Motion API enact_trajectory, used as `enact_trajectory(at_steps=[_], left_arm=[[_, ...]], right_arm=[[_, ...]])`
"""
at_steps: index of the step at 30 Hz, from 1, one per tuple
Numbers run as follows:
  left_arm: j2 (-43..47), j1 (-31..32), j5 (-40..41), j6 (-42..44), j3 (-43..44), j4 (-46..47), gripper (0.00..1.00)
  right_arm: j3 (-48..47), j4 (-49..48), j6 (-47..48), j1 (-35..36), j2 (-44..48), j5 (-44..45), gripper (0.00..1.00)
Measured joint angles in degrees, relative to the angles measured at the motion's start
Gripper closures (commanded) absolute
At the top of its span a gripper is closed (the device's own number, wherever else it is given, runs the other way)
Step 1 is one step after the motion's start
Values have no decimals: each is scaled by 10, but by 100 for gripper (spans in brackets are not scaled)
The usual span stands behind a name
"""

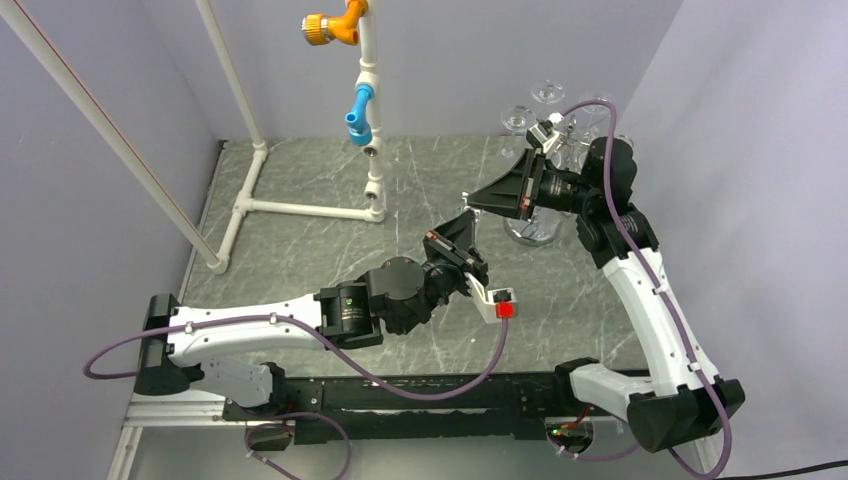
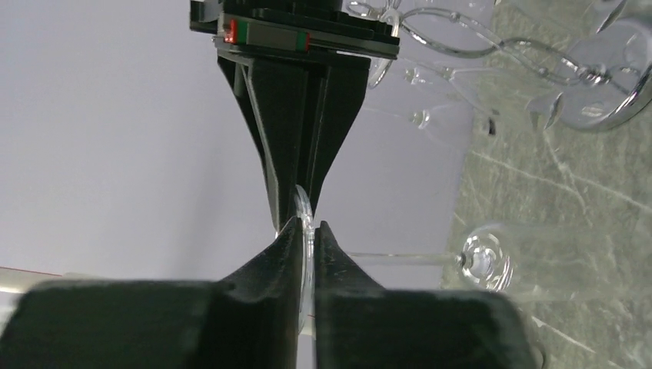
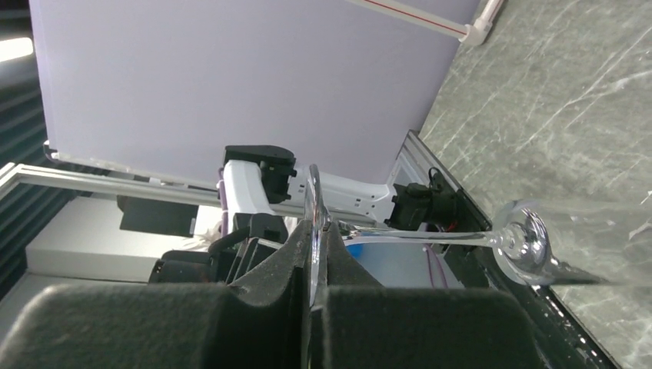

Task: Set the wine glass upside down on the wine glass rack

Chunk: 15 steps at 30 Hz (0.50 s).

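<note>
The glass [image 2: 483, 260] is clear, with a thin stem and a flat round foot. It hangs upside down in the air over the table, with the stem about upright. The foot lies about level at the top, and my left gripper [image 2: 306, 231] and my right gripper [image 3: 313, 254] pinch it from opposite sides. The rack [image 2: 603, 104] is chrome wire with curled arms. It stands upright on a round shiny base, apart from the glass, on the right.

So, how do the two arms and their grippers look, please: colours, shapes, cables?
Both arms have white shells with black joints: left arm, right arm. A purple cable runs along each. The left gripper and right gripper are black wedges tapering to narrow tips. A white block with a red mark sits on the left wrist.
</note>
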State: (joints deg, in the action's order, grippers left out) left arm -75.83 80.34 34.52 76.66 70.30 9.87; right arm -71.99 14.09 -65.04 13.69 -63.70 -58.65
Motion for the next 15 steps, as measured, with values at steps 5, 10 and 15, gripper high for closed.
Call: enact_trajectory(at_steps=[5, 10, 15], left_arm=[[7, 0, -18, -75, 4, 1, 16], [50, 1, -42, -181, 3, -13, 1], [113, 1, -45, -278, 3, -26, 1]], right_arm=[[0, 11, 6, -34, 2, -18, 100], [2, 61, 38, -104, 26, -19, 100], [10, 155, 104, -198, 75, -16, 100]])
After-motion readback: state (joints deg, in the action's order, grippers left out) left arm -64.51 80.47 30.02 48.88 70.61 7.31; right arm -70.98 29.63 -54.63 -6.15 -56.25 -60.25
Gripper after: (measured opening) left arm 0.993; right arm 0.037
